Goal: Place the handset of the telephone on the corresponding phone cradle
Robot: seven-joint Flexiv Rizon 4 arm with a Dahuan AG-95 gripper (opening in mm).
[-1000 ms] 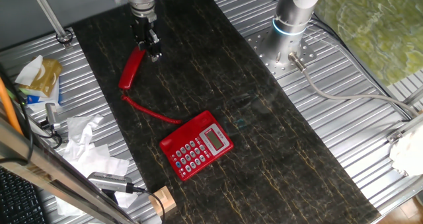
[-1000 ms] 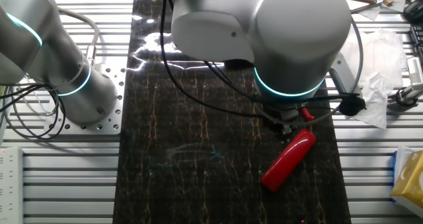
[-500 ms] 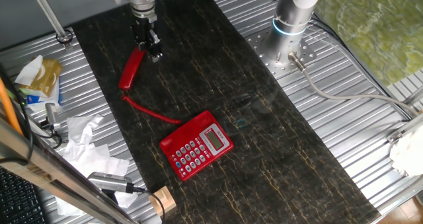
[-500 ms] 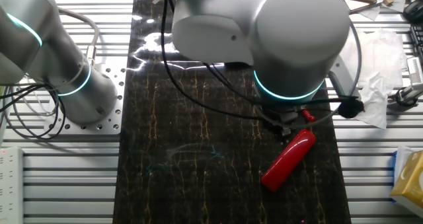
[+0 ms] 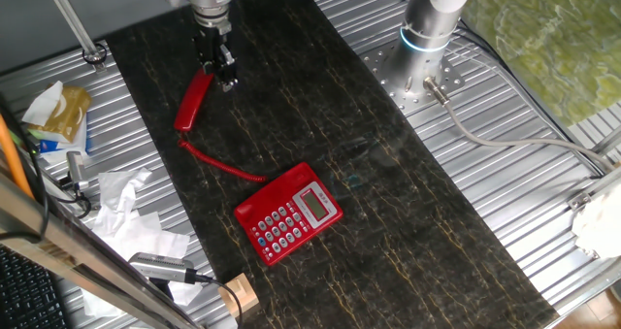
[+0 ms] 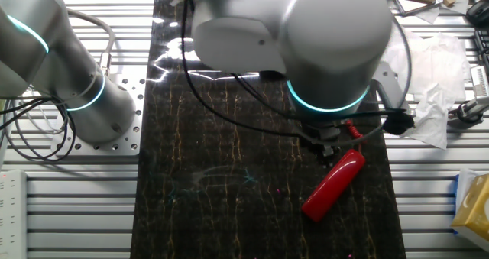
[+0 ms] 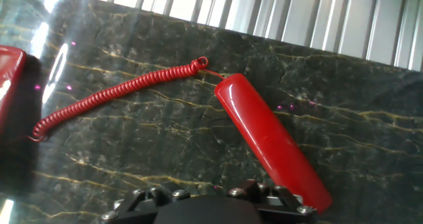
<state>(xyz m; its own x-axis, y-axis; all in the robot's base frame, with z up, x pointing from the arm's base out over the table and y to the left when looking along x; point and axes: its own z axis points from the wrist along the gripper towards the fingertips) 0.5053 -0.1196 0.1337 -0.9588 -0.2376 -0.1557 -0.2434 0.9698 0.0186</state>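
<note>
One fixed view
Surface: dark marbled mat (image 5: 320,154) laid over a ribbed metal table (image 5: 543,222).
Gripper: the gripper (image 5: 219,74) hangs at the far end of the mat, its tips at the upper end of the handset (image 5: 193,100); how wide it stands cannot be told, but it has hold of nothing.
Handset: lies flat on the mat, stretching from the gripper toward the near left.
Cord: a red coiled cord (image 5: 221,161) runs on from the handset's far-from-gripper end to the telephone (image 5: 288,213).
Telephone: sits well apart from the gripper, keypad and display up; the phone cradle (image 5: 275,186) is the red strip along its side nearest the gripper.
Clutter: crumpled paper (image 5: 126,213) lies off the mat's edge, to the side of the handset.

The other fixed view
Arm: the big white arm joint (image 6: 306,37) hides most of the gripper (image 6: 330,146).
Handset: the handset (image 6: 333,183) rests on the mat (image 6: 221,175), one end just under the gripper, the rest slanting away from it.
Grip: nothing held.

Hand view
Handset: the handset (image 7: 271,139) lies on the mat (image 7: 158,145) straight ahead of the hand, slightly to one side, running away from the camera.
Cord: the coiled cord (image 7: 112,93) leaves its far end and runs sideways to a red edge of the telephone (image 7: 9,85).
Fingers: partly in sight at the bottom edge, one on each side of the dark gripper body.
</note>
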